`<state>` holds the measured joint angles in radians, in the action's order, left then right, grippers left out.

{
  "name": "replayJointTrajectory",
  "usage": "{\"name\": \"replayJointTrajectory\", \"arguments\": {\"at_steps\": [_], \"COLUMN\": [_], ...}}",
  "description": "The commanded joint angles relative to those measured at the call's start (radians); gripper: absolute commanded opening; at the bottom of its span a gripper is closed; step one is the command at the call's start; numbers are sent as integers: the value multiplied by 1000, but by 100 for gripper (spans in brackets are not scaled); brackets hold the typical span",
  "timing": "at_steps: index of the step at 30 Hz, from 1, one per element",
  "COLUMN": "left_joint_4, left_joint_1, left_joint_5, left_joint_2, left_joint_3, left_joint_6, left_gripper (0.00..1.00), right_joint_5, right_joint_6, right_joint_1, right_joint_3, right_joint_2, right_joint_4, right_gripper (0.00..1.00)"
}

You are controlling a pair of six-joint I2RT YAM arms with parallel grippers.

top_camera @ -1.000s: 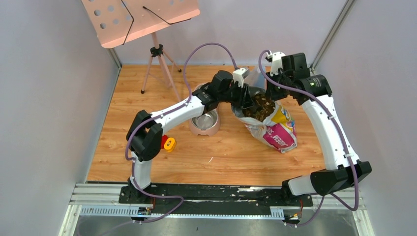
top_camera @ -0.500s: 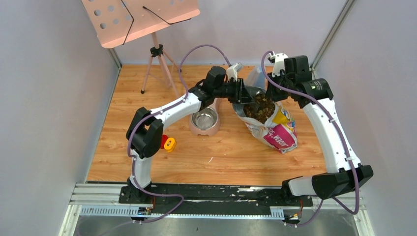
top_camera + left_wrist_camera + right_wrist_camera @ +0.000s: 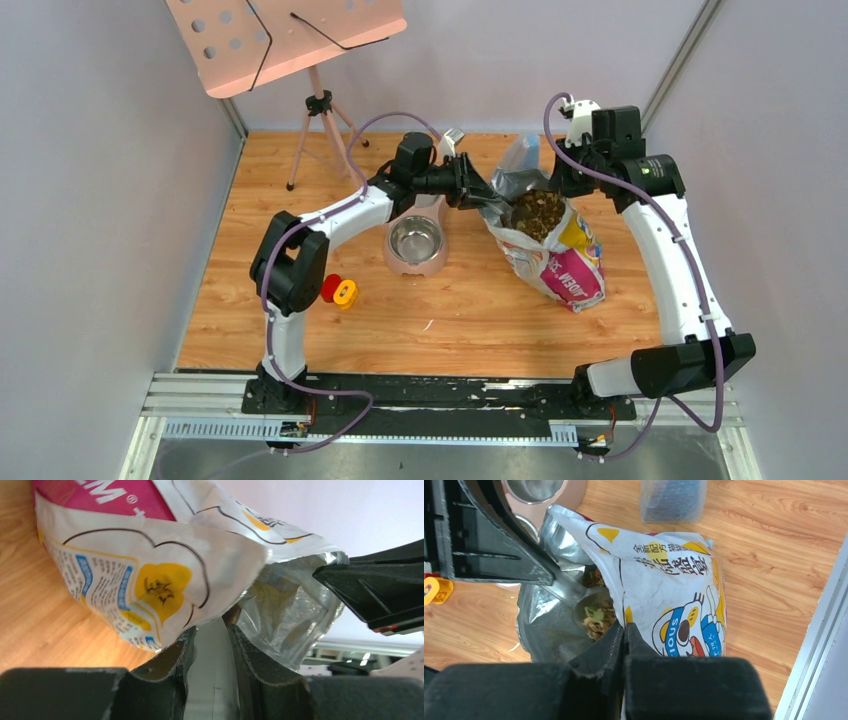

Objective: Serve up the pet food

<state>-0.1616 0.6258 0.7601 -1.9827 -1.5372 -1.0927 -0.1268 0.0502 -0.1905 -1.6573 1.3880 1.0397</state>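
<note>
Left claw (image 3: 478,192) from the overhead cam: it reaches in at the open mouth of the bag (image 3: 560,262) from 9 o'clock, and you can't tell its grip from up here. Right claw (image 3: 558,186) sits at the bag's rim around 1 o'clock. The pet food (image 3: 540,210) is a brown heap inside the bag's open top. The steel bowl (image 3: 415,243) stands at 9 o'clock of the bag, and a red-and-yellow toy (image 3: 340,291) lies at the bowl's 8 o'clock.

Left wrist cam: the fingers are clamped on the flat grey handle of a scoop (image 3: 210,680), which runs up toward 12 o'clock under the bag's printed flap and foil lining.

Right wrist cam: the right claw's fingers are pinched tight on the bag's edge. At 10 o'clock of them the scoop's cup lies inside the foil with kibble in it. A clear container (image 3: 672,500) stands past the bag at 12 o'clock.
</note>
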Motion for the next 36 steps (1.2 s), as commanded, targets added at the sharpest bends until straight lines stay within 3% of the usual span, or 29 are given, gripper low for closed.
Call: {"name": "replayJointTrajectory", "arguments": {"at_steps": [1, 10, 16, 24, 28, 32, 36], "left_joint_4": [-47, -93, -223, -213, -230, -279, -298], "left_joint_1": [-28, -36, -75, -121, -91, -128, -55], "left_joint_5": [14, -62, -59, -48, -27, -46, -18], "left_joint_2": [34, 35, 66, 108, 55, 89, -39], "left_joint_3": [30, -25, -44, 69, -7, 37, -73], "left_joint_6": [-202, -377, -372, -403, -410, -394, -409], "left_gripper": [0, 0, 0, 0, 0, 0, 0], "right_joint_5": [-4, -76, -61, -56, -60, -67, -68], "right_joint_6": [3, 80, 95, 98, 97, 103, 93], "right_joint_1": [47, 77, 80, 91, 98, 99, 117], "right_joint_3": [-63, 15, 31, -8, -19, -69, -91], "right_joint_2": [-5, -69, -82, -42, -14, 10, 41], "right_joint_4": [-54, -79, -85, -105, -120, -117, -126], "right_gripper": [0, 0, 0, 0, 0, 0, 0]}}
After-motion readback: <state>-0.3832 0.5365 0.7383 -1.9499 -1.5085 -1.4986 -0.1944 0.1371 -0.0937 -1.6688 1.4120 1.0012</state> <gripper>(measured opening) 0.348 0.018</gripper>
